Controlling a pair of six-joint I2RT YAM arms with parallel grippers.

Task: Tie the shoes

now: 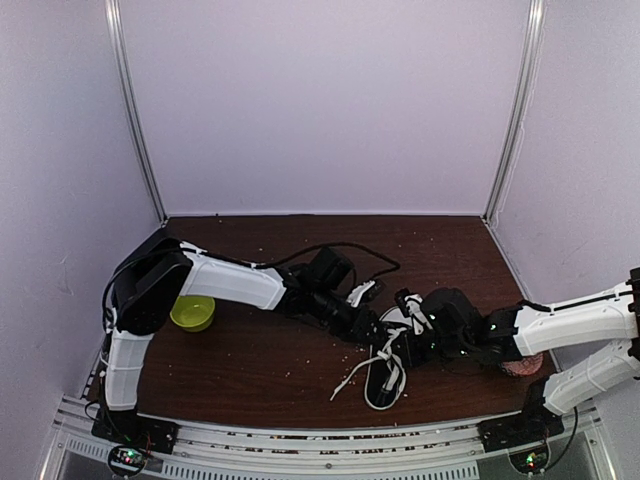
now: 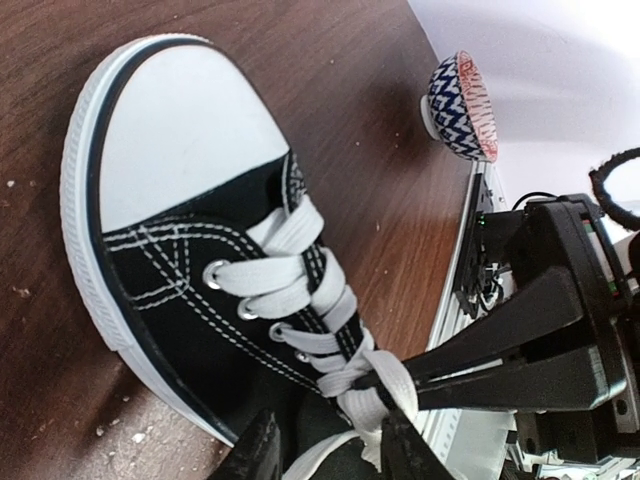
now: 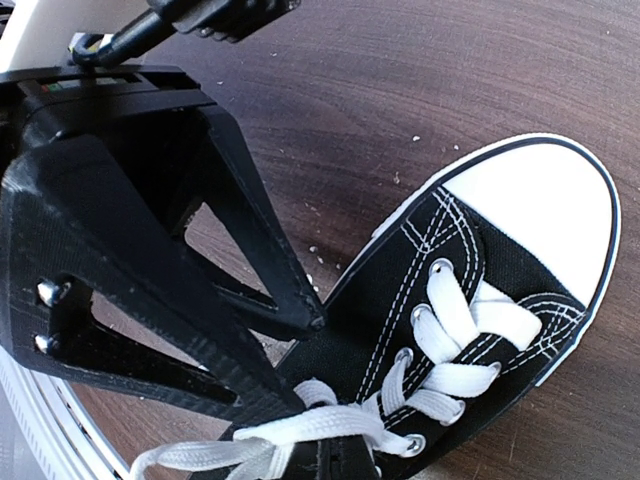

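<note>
Black sneaker (image 1: 386, 385) lies mid-bench (image 1: 250, 350), lengthwise front to back, toe seemingly pointing to the far side; over its tongue the right pincer (image 2: 380, 378) is pressed shut on a lace (image 2: 395, 395), and the left pincer (image 2: 330, 455) is half spread astride another strand.

Two arms built of glossy white shell links (image 1: 232, 285) between matte black joint housings (image 1: 150, 290). Thin black cables (image 1: 345, 247) looping off the left wrist. Flat black base blocks (image 1: 130, 428) bolted to a ribbed silver rail (image 1: 320, 440), each fronted by a small circuit board (image 1: 127, 458) glowing green and red. Left claw (image 3: 303, 365) of black plastic: long triangular fingers with open cut-outs and two bright silver screws (image 3: 47, 292) at the heel. Right claw (image 2: 388, 380) the same black, tapering to slim wedges.
</note>
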